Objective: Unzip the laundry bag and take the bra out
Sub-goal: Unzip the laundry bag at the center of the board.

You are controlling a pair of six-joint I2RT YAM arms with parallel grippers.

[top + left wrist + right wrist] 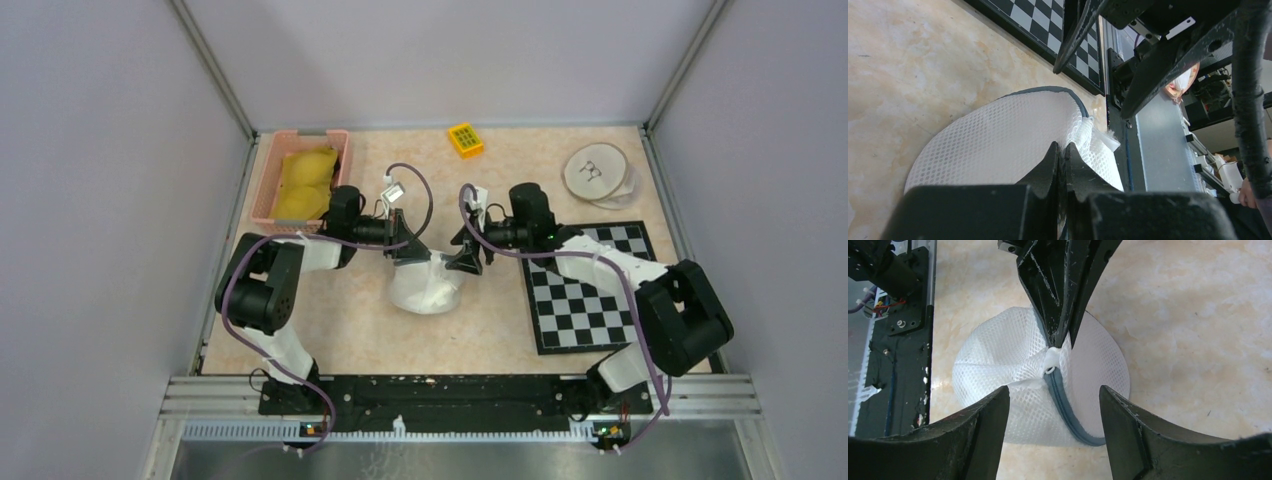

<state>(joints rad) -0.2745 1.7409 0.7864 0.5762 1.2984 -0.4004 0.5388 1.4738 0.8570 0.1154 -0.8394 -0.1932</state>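
Top cam: laundry bag [428, 292] lies mid-scene; L gripper [409, 252] is on its top and R gripper [467, 263] is just beside it. L wrist: jaws pinched tight on the mesh. R wrist: jaws wide, empty, straddling the zipper [1064, 407]. Zip looks shut and I can't see the bra, so I reckon unzip + removal are both still to do.
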